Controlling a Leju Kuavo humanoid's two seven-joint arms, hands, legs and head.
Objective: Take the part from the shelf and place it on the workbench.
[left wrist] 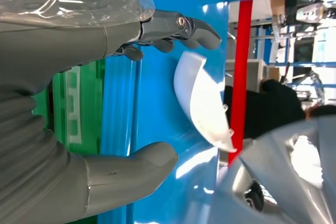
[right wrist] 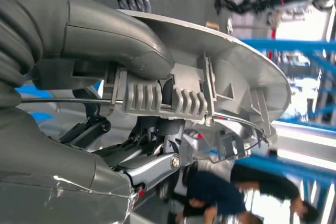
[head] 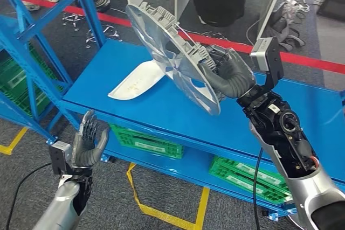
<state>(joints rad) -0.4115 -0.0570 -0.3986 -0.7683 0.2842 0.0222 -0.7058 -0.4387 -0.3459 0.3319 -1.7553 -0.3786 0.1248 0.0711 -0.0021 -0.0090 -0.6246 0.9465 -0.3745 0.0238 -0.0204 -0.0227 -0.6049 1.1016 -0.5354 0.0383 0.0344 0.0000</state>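
- The right hand (head: 228, 74) is raised over the blue tabletop (head: 163, 106), fingers clamped on a tilted silver wheel cover (head: 171, 52).
- The left hand (head: 87, 144) is upright, fingers apart, holding nothing.

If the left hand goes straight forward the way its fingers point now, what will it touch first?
Probably the front edge of the blue shelf. The open left hand points up and forward toward it, with nothing between. In the left wrist view the white part lies farther along that line, but depth is unclear.
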